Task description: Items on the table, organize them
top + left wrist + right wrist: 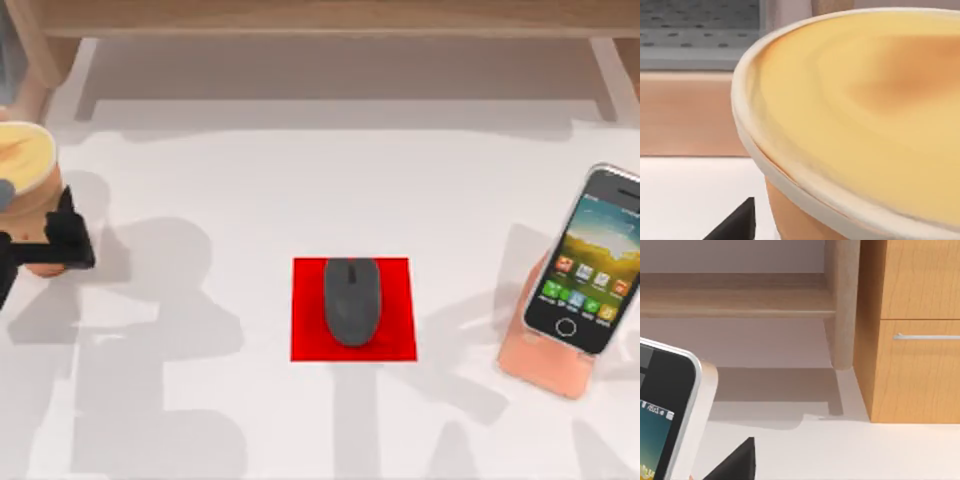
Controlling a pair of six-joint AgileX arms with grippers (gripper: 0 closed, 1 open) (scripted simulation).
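Top view: a large, plain white counter (pixel 220 420) is seen from above, smooth and matte, crossed by soft grey shadows. At its centre a flat red square mat (pixel 306 340) is laid, and a dark grey oval mouse (pixel 352 300), rounded and matte, is rested on the middle of it. At the right edge a black smartphone (pixel 592 262) with a silver rim and a colourful icon screen is propped at a tilt on a peach-pink angled stand (pixel 545 365). At the far left edge a tan paper cup (pixel 30 170) is stood upright, its top yellowish and glossy with a pale rim. The left tool (pixel 62 240), black and blocky, is placed against the cup's near side; it appears to be closed around the cup's wall, with one dark finger (pixel 68 235) seen at the wall. Along the far side a light wooden shelf unit (pixel 330 20) with visible grain is set.

From the left wrist, the cup's swirled yellow top and thick cream rim are shown close up, above the tan wall. From the right wrist, the phone's rounded corner and a wooden drawer front with a metal handle (pixel 927 336) are shown; how far the right tool is opened cannot be told.
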